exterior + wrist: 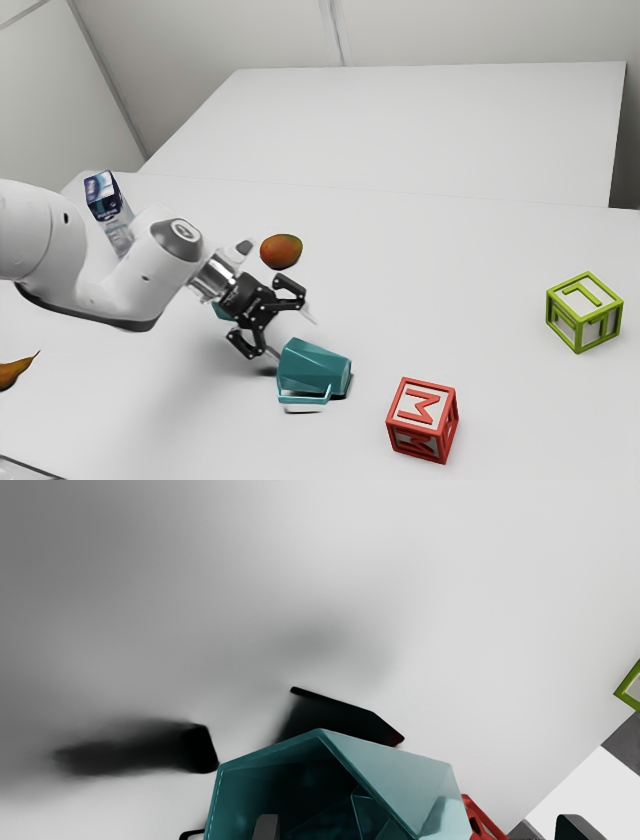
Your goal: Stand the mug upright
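Note:
The teal mug (316, 367) lies on its side on the table, with its handle toward the exterior view's bottom edge. The black gripper (293, 337) is beside its mouth end, fingers spread apart. In the wrist view the mug (400, 775) has its mouth turned toward the hand, and the gripper (421, 827) is open. One fingertip (267, 827) overlaps the mouth, while the other stands out past the mug's outer wall. Whether either finger touches the mug, I cannot tell.
A red letter block (423, 419) sits right of the mug in the exterior view, and a green one (584, 312) farther right. A mango (281, 251) lies beyond the gripper. A carton (108, 210), a pear-like fruit (14, 372) and a teal item (222, 311) are near the arm.

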